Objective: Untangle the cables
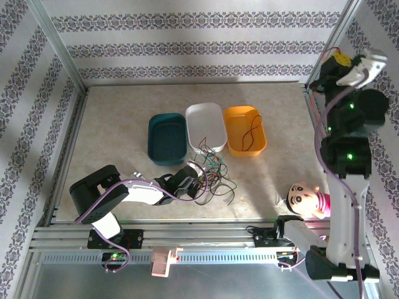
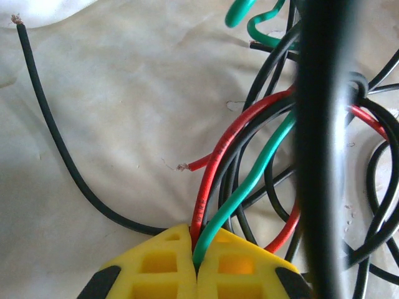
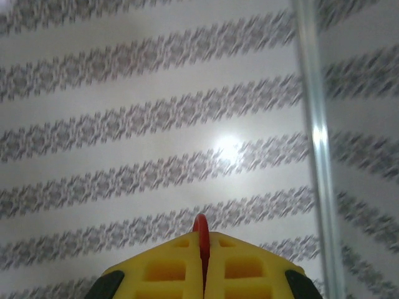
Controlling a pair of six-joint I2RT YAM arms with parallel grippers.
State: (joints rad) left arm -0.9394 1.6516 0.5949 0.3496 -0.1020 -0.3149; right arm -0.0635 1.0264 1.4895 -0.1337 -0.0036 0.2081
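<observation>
Near edge of surface (image 1: pixel 112 124), left of centre: left tool (image 2: pixel 196 246) clenched on red and green strands of cables (image 1: pixel 212 171), tangle at near rim of white tray (image 1: pixel 206 121). Lone cable (image 1: pixel 252 132) in orange tray (image 1: pixel 235 124). Far right corner, raised well above: right tool (image 3: pixel 202 237) clamped on red cable (image 3: pixel 201 223).

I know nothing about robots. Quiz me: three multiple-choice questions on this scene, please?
1. Where is the tangle? A in a tray; B on the table, before the white tray; C hanging in the air.
2. How many trays? A three; B two; C five.
3. The left claw is: A open; B shut, empty; C shut on cables.
Answers: 1 B, it lies on bare table; 2 A, teal tray, white tray, orange tray; 3 C, red and green cables run between its fingers.
</observation>
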